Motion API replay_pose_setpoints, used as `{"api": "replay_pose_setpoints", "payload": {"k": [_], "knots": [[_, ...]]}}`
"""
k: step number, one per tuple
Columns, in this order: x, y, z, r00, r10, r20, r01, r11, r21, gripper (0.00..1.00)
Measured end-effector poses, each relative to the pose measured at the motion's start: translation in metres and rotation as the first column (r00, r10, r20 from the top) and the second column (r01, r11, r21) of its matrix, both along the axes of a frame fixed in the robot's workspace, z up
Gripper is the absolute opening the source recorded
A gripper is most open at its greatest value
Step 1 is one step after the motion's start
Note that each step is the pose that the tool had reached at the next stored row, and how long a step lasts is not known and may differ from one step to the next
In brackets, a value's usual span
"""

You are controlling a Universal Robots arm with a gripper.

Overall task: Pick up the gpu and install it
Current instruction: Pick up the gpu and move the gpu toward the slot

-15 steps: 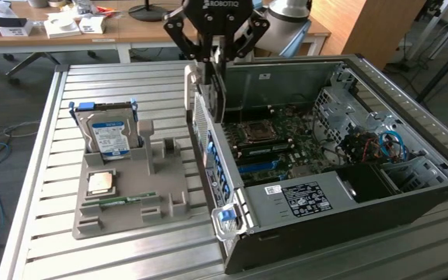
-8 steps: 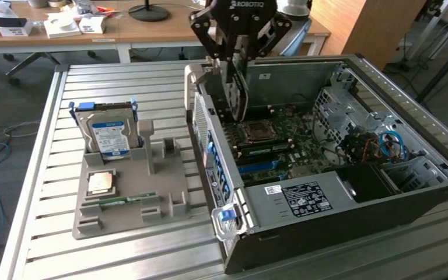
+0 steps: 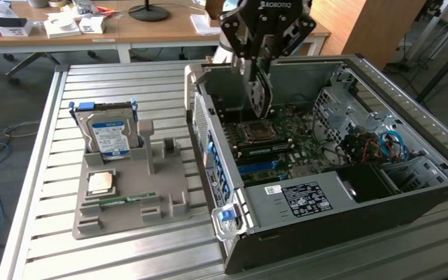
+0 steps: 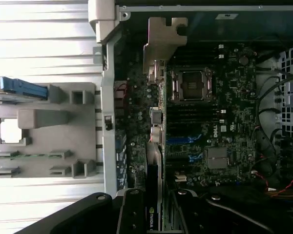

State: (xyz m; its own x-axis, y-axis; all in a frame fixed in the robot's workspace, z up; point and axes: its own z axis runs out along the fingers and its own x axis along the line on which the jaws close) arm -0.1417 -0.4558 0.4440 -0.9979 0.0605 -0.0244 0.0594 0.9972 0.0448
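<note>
The gpu (image 3: 258, 96) hangs on edge inside the open computer case (image 3: 410, 192), a thin dark card above the motherboard (image 3: 279, 143) near the CPU socket (image 3: 255, 131). My gripper (image 3: 256, 65) is shut on the card's upper edge, above the case. In the wrist view the gpu (image 4: 155, 146) shows edge-on, its metal bracket (image 4: 162, 41) toward the case's rear wall and a logo label near my gripper (image 4: 154, 217). The card's lower edge is clear of the blue slots (image 4: 180, 140).
A grey parts holder (image 3: 142, 195) lies on the slatted table at the exterior view's left of the case. It carries a blue-labelled hard drive (image 3: 109, 137), a CPU chip (image 3: 101, 183) and a green memory stick (image 3: 123, 200). Cables (image 3: 380, 146) and a power supply (image 3: 305, 195) fill the case's near side.
</note>
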Motion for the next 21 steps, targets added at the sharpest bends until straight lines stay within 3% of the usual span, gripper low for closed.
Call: {"api": "replay_pose_setpoints", "payload": {"k": [21], "knots": [[0.09, 0.0, 0.0, 1.0, 0.0, -0.0024, 0.0, 1.0, 0.0002, 0.26]]}}
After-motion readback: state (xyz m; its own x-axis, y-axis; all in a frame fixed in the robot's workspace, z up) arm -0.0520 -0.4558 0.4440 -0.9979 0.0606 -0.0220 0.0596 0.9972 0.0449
